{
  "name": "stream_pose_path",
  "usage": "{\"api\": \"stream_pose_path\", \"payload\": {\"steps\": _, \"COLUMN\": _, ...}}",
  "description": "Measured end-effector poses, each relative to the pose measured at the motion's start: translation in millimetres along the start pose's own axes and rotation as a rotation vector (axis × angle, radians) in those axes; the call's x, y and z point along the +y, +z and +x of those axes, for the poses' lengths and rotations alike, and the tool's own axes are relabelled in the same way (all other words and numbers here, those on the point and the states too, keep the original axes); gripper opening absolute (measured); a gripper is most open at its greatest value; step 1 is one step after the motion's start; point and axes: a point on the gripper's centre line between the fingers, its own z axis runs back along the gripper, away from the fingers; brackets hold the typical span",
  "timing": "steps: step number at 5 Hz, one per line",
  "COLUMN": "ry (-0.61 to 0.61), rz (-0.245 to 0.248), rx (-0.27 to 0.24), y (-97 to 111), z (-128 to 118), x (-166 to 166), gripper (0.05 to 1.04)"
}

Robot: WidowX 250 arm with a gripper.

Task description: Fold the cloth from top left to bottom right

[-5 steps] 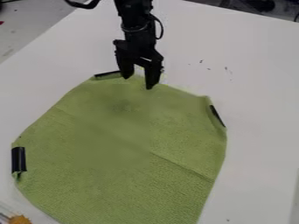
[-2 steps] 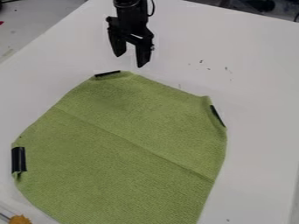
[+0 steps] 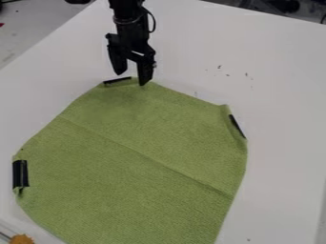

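Observation:
The black gripper (image 3: 132, 79) hangs at the cloth's upper-left end, its fingers spread apart with no cloth seen between them. One fingertip overlaps the cloth's top edge in the view, just right of the black clip there; whether it touches cannot be told. The green cloth (image 3: 146, 147) lies spread out flat, with a crease running across it from upper left to lower right. Black clip-like strips sit on its folded-in corners: one at the top (image 3: 117, 81), one at the right (image 3: 237, 126) and one at the left (image 3: 20, 173).
The white table (image 3: 267, 95) extends around the cloth, with small dark specks (image 3: 219, 67) right of the arm. An orange-brown object (image 3: 22, 239) shows at the lower-left corner. The table's edge runs diagonally at the upper left.
The gripper first moved up and back off the cloth's top edge, then came down again a little further left, near the top clip. The cloth has not visibly moved.

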Motion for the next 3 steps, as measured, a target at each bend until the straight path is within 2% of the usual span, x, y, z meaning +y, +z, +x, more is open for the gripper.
{"api": "stream_pose_path", "payload": {"steps": 2, "ry": 0.002, "rz": -0.003, "rx": 0.028, "y": -9.3, "z": -1.7, "x": 4.5, "gripper": 0.999}}
{"api": "stream_pose_path", "payload": {"steps": 3, "ry": -0.021, "rz": -0.02, "rx": 0.05, "y": -13.2, "z": -0.3, "x": 7.8, "gripper": 0.999}}
